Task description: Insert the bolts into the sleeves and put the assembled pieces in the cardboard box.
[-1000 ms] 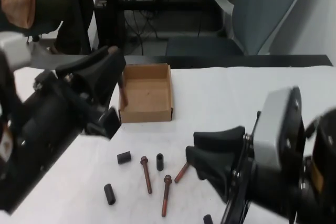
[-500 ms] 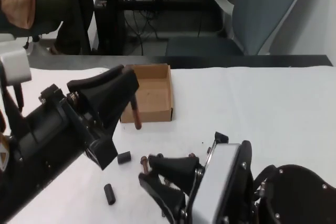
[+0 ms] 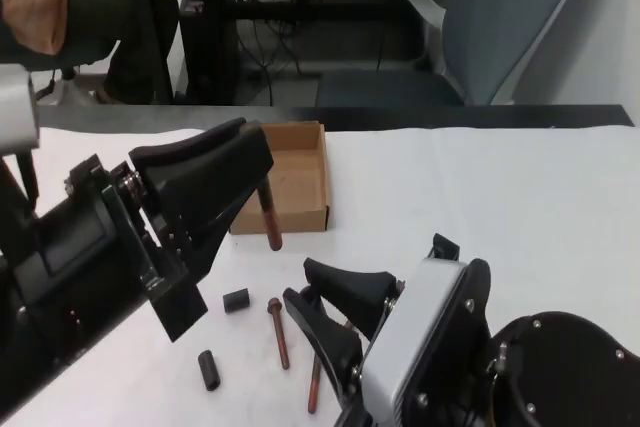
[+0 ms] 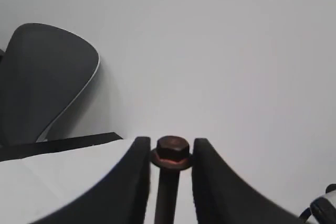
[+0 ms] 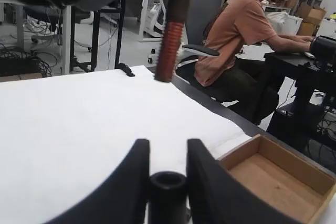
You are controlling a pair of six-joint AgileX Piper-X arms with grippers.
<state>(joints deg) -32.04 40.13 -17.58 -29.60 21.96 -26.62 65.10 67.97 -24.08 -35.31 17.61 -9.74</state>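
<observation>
Copper-coloured bolt [image 3: 270,213] hangs threads-down in your closed left gripper [image 4: 170,151] above the bench [image 3: 500,182], your right gripper [image 5: 168,153] clamps a black sleeve [image 5: 168,192] upright nearby: insertion step, so line tip over bore and lower.

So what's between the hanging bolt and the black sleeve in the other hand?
Nothing. In the right wrist view the stretch from the bolt to the sleeve is bare, just white bench behind.

White-covered bench [image 3: 480,177], grey office chair [image 3: 520,17] behind it, cables [image 3: 268,39] on the floor
</observation>
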